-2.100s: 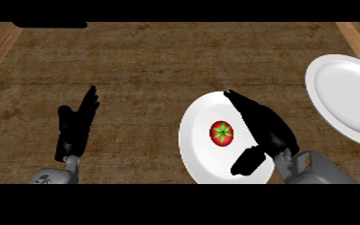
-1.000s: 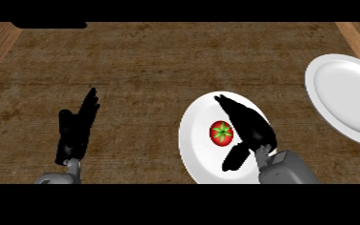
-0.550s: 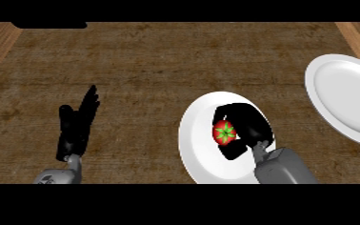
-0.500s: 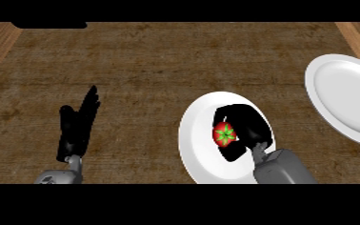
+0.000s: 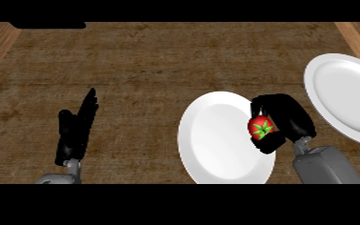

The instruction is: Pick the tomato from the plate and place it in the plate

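Now the right hand [image 5: 283, 123] curls around the tomato [image 5: 262, 128], at the near plate's [image 5: 215, 138] three o'clock edge, seemingly lifted off it. The carry looks underway; next it should travel toward two o'clock, over the far plate [image 5: 337, 93], then release. The left hand [image 5: 76, 126] rests open at eight o'clock.

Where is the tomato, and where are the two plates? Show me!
tomato [image 5: 262, 127], head view, on its red skin beside the green star.
near plate [image 5: 215, 138], head view, on its bare white middle.
far plate [image 5: 341, 93], head view, on its white inside.
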